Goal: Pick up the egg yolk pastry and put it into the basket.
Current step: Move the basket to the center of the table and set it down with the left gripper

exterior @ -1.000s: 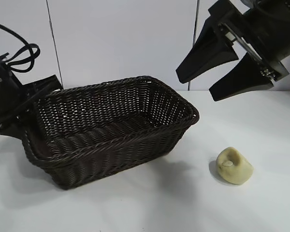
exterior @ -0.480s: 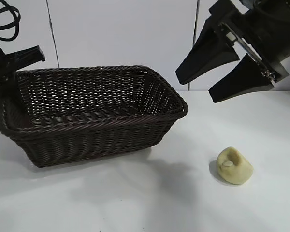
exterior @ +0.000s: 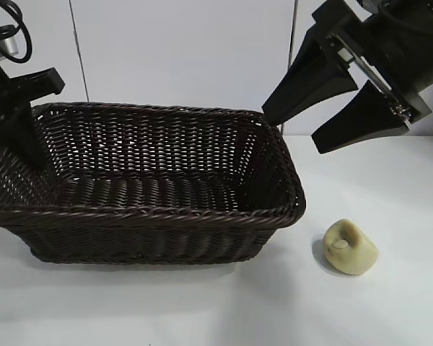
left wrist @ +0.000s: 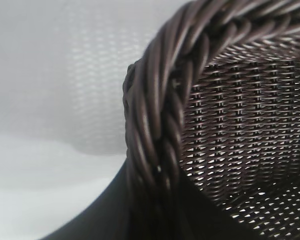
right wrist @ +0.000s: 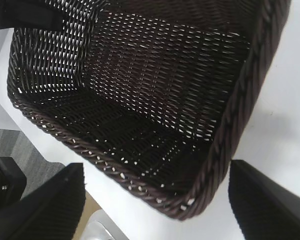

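White table beneath pale wall: left end effector grips basket; right end effector gapes wide.

Dark wicker basket across left and centre of frame, left end clamped by left gripper at upper left. Egg yolk pastry alone on white table at lower right, apart from basket. Right gripper at upper right, fingers spread wide.

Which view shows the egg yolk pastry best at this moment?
The exterior view: the egg yolk pastry lies fully visible on the table, right of the basket. Both wrist views show only the basket's weave and rim, no pastry.
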Controlling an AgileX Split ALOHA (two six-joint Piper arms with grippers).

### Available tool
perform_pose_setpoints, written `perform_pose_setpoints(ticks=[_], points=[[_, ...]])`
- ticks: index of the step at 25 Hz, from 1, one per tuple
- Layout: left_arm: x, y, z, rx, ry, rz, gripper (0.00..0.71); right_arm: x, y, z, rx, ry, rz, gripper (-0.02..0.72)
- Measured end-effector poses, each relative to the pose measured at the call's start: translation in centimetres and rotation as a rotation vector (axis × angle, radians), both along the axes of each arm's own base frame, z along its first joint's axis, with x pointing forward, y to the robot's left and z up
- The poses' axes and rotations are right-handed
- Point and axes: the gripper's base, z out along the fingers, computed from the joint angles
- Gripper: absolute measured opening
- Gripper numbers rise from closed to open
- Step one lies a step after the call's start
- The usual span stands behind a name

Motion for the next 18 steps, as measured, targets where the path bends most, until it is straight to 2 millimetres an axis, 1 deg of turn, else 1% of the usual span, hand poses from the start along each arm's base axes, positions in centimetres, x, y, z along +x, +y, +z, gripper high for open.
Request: perform_pose_setpoints(ticks=[6, 8, 18], points=[[0.5, -0.3, -2.6, -0.006, 0.079, -0.015, 0.097, 0.0, 0.0, 0.0, 0.000, 0.000, 0.000, 0.567], [0.6, -0.3, -3.2, -0.004, 0.095, -0.015, 0.097, 0.0, 0.0, 0.0, 0.000, 0.000, 0.000, 0.567], [0.9, -0.5, -4.5, -0.018, 0.123, -0.033, 0.097, 0.0, 0.0, 0.0, 0.000, 0.000, 0.000, 0.567]])
